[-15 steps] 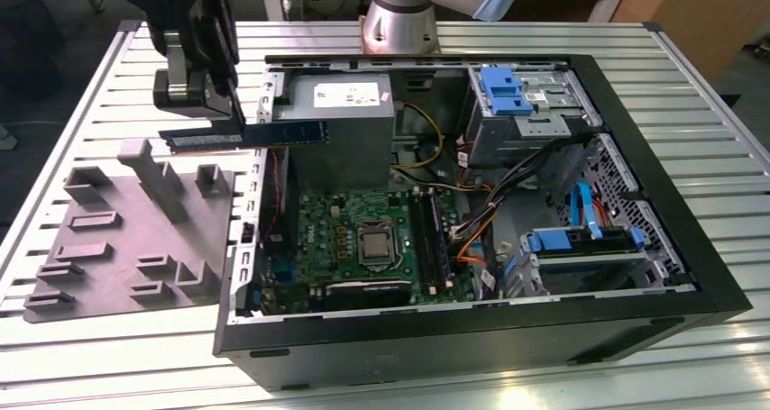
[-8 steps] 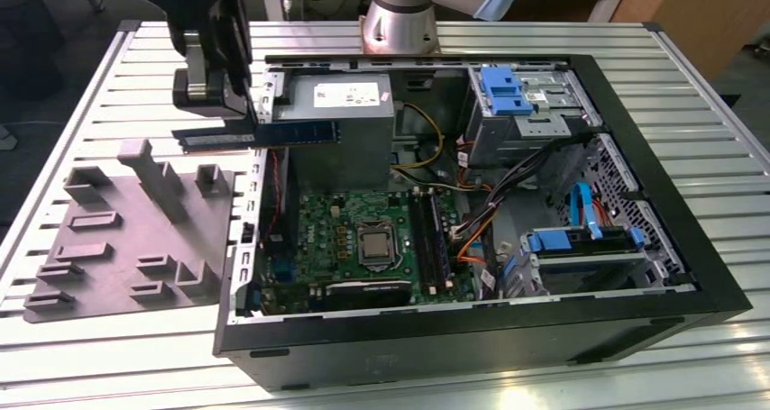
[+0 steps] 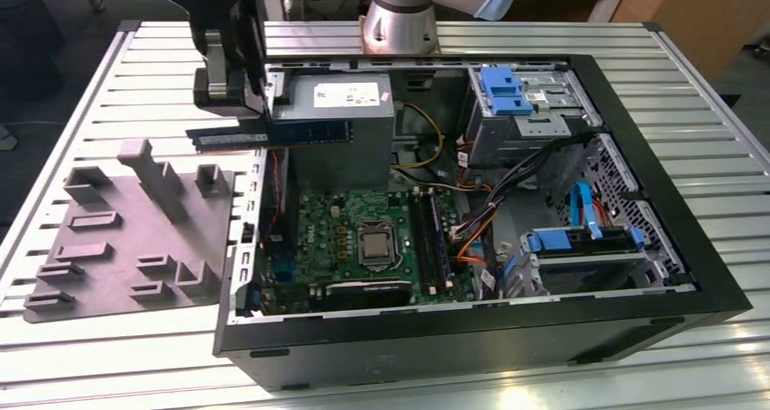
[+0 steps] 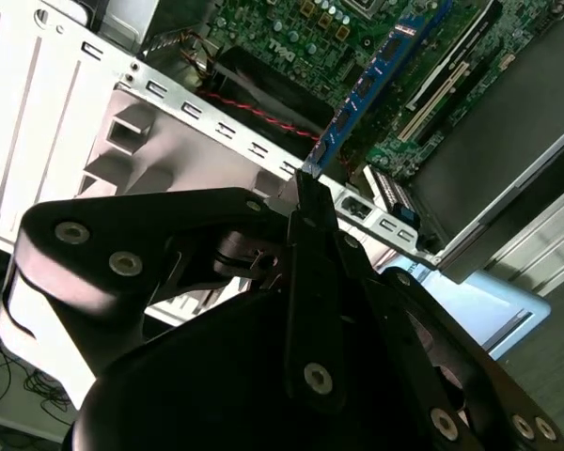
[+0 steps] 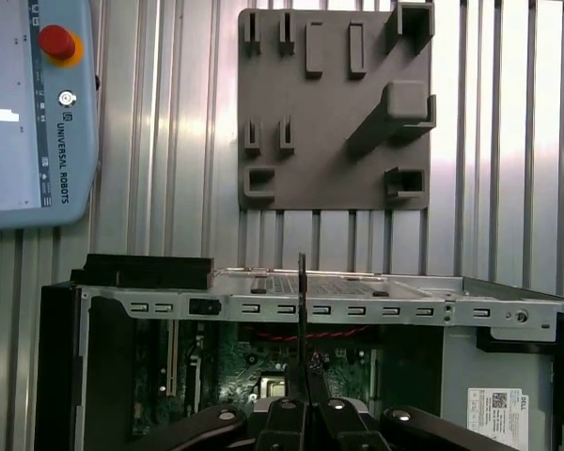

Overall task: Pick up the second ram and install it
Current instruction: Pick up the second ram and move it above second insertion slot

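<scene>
The second ram (image 3: pixel 288 133), a thin dark blue stick with blue labels, hangs level above the rear left rim of the open computer case (image 3: pixel 481 338). My gripper (image 3: pixel 241 122) is shut on the middle of it. In the second wrist view the ram (image 4: pixel 376 75) juts out from the fingertips (image 4: pixel 307 193) over the motherboard. In the first wrist view it shows edge-on as a thin dark line (image 5: pixel 302 310) above the gripper (image 5: pixel 305 399). The motherboard (image 3: pixel 361 239) lies inside the case, with long black slots (image 3: pixel 424 234) beside the processor socket.
A grey moulded fixture tray (image 3: pixel 132 239) lies on the slatted table at the exterior view's left, also seen from above (image 5: pixel 334 103). A power supply (image 3: pixel 343 95), drive cages and loose cables (image 3: pixel 481 221) crowd the case. A teach pendant (image 5: pixel 28 113) rests on the table.
</scene>
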You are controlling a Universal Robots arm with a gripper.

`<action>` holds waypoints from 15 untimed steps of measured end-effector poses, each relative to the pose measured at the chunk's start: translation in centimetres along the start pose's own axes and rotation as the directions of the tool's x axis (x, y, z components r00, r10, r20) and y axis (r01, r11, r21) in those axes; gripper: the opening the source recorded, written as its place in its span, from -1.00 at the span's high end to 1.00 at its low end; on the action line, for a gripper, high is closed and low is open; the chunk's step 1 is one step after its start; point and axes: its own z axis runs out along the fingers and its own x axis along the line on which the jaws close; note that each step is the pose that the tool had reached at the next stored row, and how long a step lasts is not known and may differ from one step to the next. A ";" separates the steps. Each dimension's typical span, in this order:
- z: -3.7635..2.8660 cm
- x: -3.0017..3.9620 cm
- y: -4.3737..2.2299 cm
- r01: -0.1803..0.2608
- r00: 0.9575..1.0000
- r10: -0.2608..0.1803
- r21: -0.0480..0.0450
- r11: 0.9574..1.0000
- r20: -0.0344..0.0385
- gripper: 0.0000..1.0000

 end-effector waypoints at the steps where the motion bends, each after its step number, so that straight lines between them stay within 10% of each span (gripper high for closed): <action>1: 0.00 0.00 -0.13 0.000 1.000 0.000 0.000 1.000 0.000 0.77; 15: -0.04 0.03 -1.71 0.000 1.000 0.000 0.000 1.000 0.000 0.77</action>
